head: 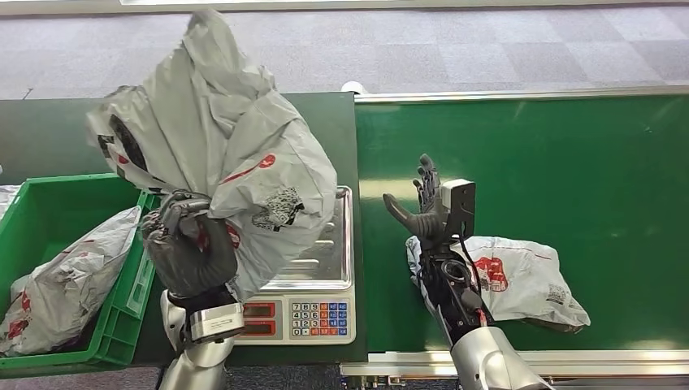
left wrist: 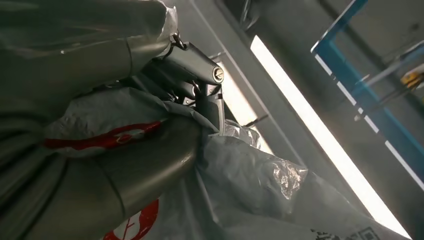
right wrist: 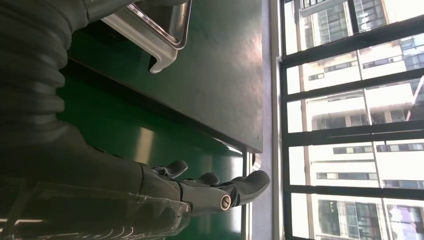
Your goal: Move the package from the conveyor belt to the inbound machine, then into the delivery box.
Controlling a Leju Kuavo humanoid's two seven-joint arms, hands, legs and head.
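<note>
1. the left hand (head: 188, 252) has its fingers (left wrist: 200, 67) wrapped tight around a bunched fold of the grey package (head: 223, 146), holding it up in the air; the bag's long axis stands nearly upright, most of its bulk rising above the fingers and a lower flap hanging down beside them.
2. under that flap, just to the right-hand side of the gripping fingers, lies the scale (head: 313, 280) — the inbound machine, by my reading. its steel pan (right wrist: 150, 30) is half covered by the hanging bag, though whether the two touch i cannot tell.
3. the green delivery box (head: 122, 305) sits just beside the left fingers on their outer side, with another grey bag (head: 69, 280) already lying inside. the coming move turns on this: the held package hangs between scale and box, and the left hand is plainly the nearer one to both.
4. the right hand (head: 422, 207) hovers over the green conveyor belt (head: 569, 162) with fingers (right wrist: 220, 187) spread and straight, holding nothing.
5. a second package (head: 520, 280) lies flat on the belt, back toward the wrist and partly under the forearm.
6. in the way — the near wall of the box stands between the fingers and its floor, so the bag needs to clear that rim.
</note>
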